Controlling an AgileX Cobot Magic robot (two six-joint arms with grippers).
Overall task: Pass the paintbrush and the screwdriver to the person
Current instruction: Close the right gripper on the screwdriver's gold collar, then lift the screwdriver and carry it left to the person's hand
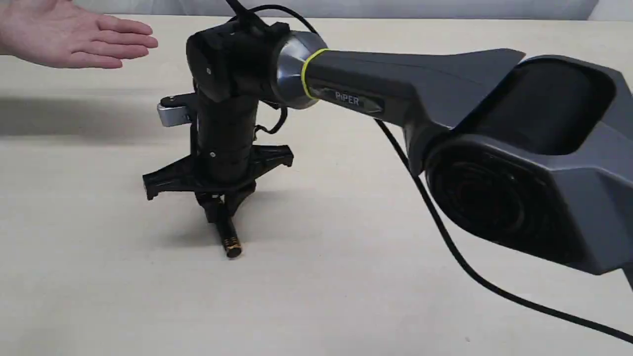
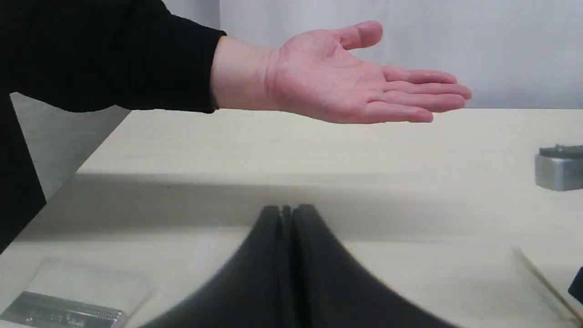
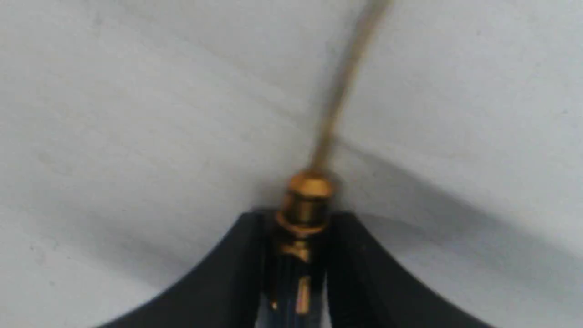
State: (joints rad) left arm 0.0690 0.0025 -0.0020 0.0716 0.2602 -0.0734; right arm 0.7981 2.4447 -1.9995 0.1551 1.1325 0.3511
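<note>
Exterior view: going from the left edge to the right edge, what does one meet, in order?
person's open palm → silver block on the wrist → screwdriver, clamped in the right hand → grey arm link

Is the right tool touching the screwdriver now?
Touching. The right wrist view shows the right tool closed on the screwdriver, with the black handle clamped inside and no gap visible.

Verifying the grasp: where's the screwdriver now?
Exterior view, left of centre: the screwdriver is clamped in the right gripper, low by the table, below and right of the person's hand.
</note>
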